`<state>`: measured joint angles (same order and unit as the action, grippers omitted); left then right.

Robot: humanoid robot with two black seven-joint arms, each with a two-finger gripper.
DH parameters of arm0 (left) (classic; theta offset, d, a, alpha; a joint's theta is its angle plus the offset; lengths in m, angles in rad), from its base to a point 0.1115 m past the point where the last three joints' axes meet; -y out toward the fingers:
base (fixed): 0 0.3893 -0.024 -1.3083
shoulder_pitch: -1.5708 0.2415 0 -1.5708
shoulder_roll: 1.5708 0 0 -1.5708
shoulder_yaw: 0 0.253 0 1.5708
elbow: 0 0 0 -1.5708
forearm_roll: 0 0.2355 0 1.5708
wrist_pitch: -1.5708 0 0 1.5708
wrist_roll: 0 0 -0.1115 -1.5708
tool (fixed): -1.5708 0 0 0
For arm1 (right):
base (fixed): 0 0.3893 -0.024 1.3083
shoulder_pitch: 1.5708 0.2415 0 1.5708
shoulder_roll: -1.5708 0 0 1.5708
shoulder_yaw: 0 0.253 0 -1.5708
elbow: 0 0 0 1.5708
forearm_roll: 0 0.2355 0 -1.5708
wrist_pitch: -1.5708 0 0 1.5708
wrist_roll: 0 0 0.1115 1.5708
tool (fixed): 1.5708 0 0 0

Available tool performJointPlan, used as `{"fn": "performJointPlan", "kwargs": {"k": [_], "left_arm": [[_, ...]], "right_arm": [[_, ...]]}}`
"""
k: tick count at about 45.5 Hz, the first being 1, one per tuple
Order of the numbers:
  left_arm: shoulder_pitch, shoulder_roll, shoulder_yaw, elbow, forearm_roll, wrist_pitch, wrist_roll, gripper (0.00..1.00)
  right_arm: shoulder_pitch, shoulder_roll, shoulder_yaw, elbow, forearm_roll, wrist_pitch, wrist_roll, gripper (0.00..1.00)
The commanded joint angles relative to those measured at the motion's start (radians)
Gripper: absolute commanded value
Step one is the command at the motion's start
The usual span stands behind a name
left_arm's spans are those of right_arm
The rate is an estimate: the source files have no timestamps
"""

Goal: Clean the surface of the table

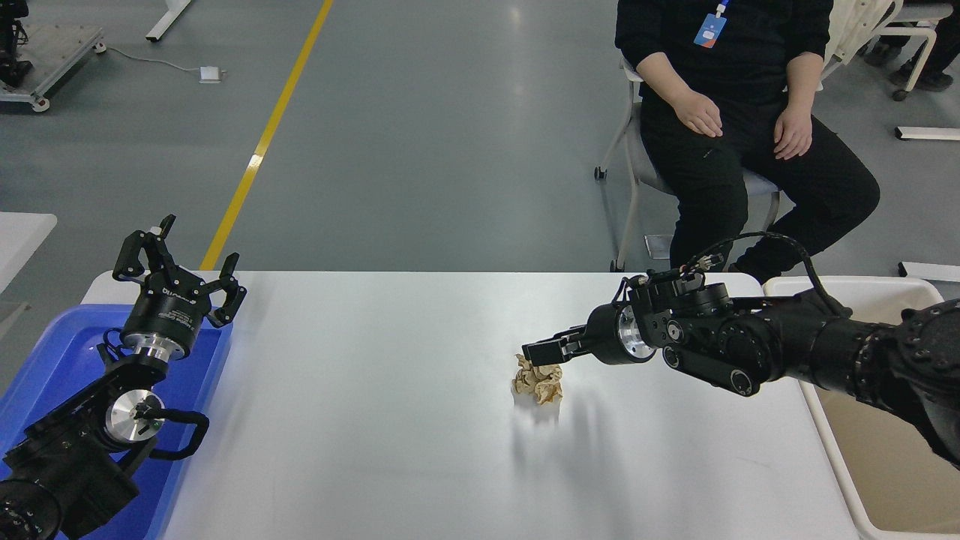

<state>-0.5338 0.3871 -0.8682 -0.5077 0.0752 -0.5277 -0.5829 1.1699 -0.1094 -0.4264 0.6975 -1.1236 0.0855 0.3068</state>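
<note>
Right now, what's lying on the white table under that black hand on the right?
A crumpled ball of brown paper lies on the table, just below the right hand. The hand covers the ball's top edge, so contact can't be told.

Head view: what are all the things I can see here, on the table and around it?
White glossy rectangular tabletop: one, white, fills the lower middle.
Crumpled tan paper wad: one, tan, on the tabletop right of centre.
Blue plastic tray: one, blue, at the table's left end.
Beige rectangular tub: one, beige, at the table's right end.
Yellow floor line: one, yellow, on the grey floor beyond the table.
Seated person in black clothes: one, on a white chair at the far right.
Left gripper: one, black, open, over the tray's far end.
Right gripper: one, black, just above the paper wad; I cannot tell open or shut.
</note>
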Motion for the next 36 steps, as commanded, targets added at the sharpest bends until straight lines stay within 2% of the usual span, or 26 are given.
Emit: {"fn": "performJointPlan", "kwargs": {"k": [1,14,36], "left_arm": [[0.000,0.001,0.000,0.000,0.000,0.000,0.000,1.00],[0.000,0.001,0.000,0.000,0.000,0.000,0.000,1.00],[0.000,-0.001,0.000,0.000,0.000,0.000,0.000,1.00]], "right_arm": [[-0.038,0.042,-0.012,-0.027,0.001,-0.069,0.000,0.99],[-0.107,0.102,-0.012,-0.200,0.001,-0.089,0.000,0.99],[-0.141,0.109,-0.012,-0.205,0.002,-0.090,0.000,0.99]]}}
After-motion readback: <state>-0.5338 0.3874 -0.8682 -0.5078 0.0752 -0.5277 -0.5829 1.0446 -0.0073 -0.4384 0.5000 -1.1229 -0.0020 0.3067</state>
